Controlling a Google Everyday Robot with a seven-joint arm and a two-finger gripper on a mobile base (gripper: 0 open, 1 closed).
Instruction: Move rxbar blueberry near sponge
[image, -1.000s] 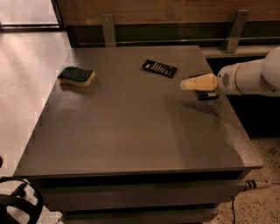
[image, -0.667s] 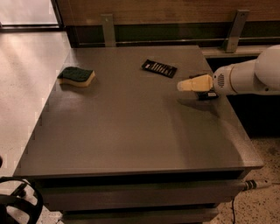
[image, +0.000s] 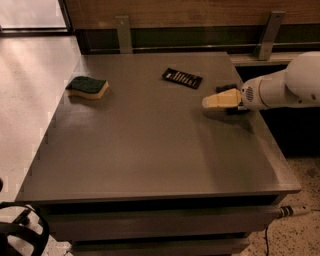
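The sponge (image: 88, 87), dark green over pale yellow, lies at the far left of the grey table (image: 150, 150). My gripper (image: 212, 101), cream-tipped on a white arm, reaches in from the right and hovers low over the table's right side, pointing left. A small dark piece (image: 226, 88) shows just behind the gripper and another under it. I cannot tell if this is the rxbar blueberry, which is otherwise hidden. The gripper is far to the right of the sponge.
A flat black bar with white marks (image: 182, 78) lies at the back middle, left of the gripper. Two metal brackets (image: 123, 33) stand against the wooden wall behind. The table's right edge is under the arm. A dark wheel (image: 20, 235) sits at the lower left.
The gripper has shifted slightly to the left and a little lower. The sponge and the black bar have not moved.
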